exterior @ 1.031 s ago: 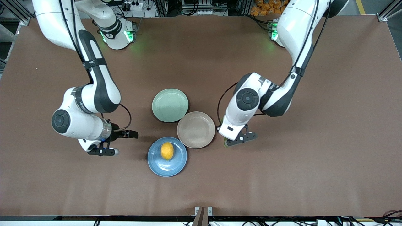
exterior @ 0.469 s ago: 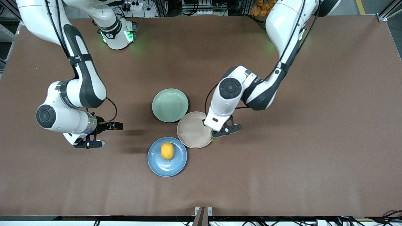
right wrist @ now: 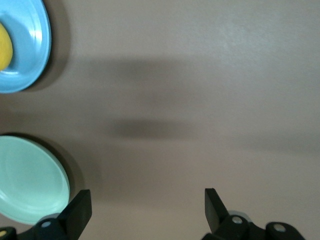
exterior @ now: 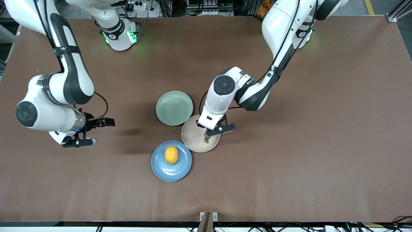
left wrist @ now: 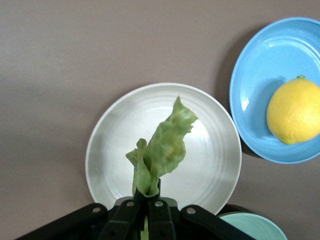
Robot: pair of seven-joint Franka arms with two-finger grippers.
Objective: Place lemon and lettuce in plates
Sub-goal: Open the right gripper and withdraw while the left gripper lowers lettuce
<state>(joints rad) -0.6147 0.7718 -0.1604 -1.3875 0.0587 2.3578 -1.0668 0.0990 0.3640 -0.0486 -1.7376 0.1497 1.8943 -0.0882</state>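
Sitting mid-table (exterior: 289,180) are three plates, the green plate (exterior: 174,108) empty. The left gripper (exterior: 210,134), clamped on the lettuce (left wrist: 162,147), dangles it over the beige plate (exterior: 194,143). The right gripper (exterior: 79,141), fingers spread wide, hangs over bare table toward its own end. The lemon (exterior: 171,155) sits in the blue plate (exterior: 161,170).

arms — glossy white shells | black joint bands | black cables | bases — green lights

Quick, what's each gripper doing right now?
Left gripper: shut on the wrinkly green lettuce leaf, over the round beige plate.
Right gripper: open, empty.
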